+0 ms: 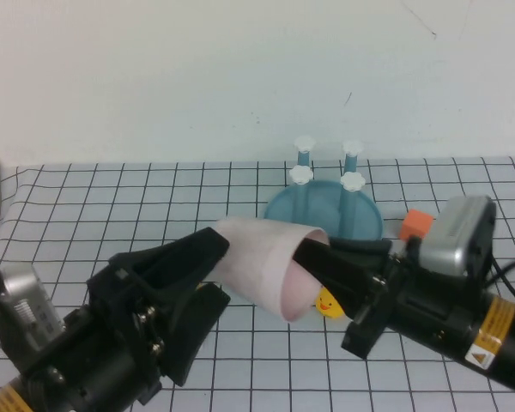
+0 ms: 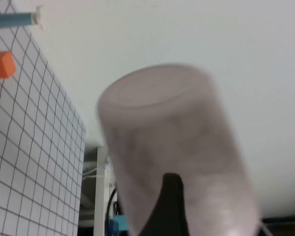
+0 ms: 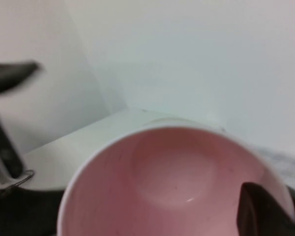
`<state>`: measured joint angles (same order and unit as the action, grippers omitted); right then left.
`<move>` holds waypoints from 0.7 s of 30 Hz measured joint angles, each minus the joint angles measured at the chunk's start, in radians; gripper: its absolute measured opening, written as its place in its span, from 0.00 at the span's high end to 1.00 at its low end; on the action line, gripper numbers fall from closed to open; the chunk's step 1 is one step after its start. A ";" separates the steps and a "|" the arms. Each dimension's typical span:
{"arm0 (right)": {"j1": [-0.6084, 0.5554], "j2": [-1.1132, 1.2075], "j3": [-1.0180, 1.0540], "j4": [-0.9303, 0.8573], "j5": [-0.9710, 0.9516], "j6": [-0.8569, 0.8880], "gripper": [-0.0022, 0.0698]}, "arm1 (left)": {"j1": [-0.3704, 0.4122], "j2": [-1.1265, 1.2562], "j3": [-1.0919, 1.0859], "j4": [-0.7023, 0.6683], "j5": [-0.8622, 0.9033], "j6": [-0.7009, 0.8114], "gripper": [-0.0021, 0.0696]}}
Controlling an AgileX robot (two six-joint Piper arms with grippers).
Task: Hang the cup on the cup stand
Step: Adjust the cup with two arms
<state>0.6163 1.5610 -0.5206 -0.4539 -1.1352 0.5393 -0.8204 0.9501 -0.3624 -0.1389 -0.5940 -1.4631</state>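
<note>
Both arms are black with yellow warning labels, silver wrist cameras, and black-fingered left end effector (image 1: pixel 208 273) and right end effector (image 1: pixel 319 257).

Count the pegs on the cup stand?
4 on the cup stand: back-left peg, back-right peg, front-left peg, front-right peg. None look hidden.

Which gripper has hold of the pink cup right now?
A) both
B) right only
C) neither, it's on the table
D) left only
B: the right gripper is shut on the cup rim, one finger inside; the left gripper stands open around its base, with the cup off the table.
</note>
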 joint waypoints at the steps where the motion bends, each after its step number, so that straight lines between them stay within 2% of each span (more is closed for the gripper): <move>1: 0.000 0.000 -0.020 -0.022 0.000 -0.009 0.95 | 0.000 0.004 0.000 0.013 -0.002 -0.016 0.17; 7: -0.002 0.000 -0.120 -0.172 -0.002 -0.049 0.95 | 0.000 0.053 0.000 0.038 -0.054 -0.044 0.17; 13: -0.015 0.000 -0.131 -0.207 -0.001 -0.130 0.95 | 0.000 0.106 0.002 0.022 -0.143 -0.048 0.16; 21: -0.022 0.000 -0.133 -0.218 0.006 -0.152 0.95 | 0.000 0.155 0.011 0.008 -0.230 -0.014 0.16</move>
<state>0.5944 1.5610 -0.6540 -0.6715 -1.1289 0.3872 -0.8204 1.1055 -0.3517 -0.1308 -0.8236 -1.4773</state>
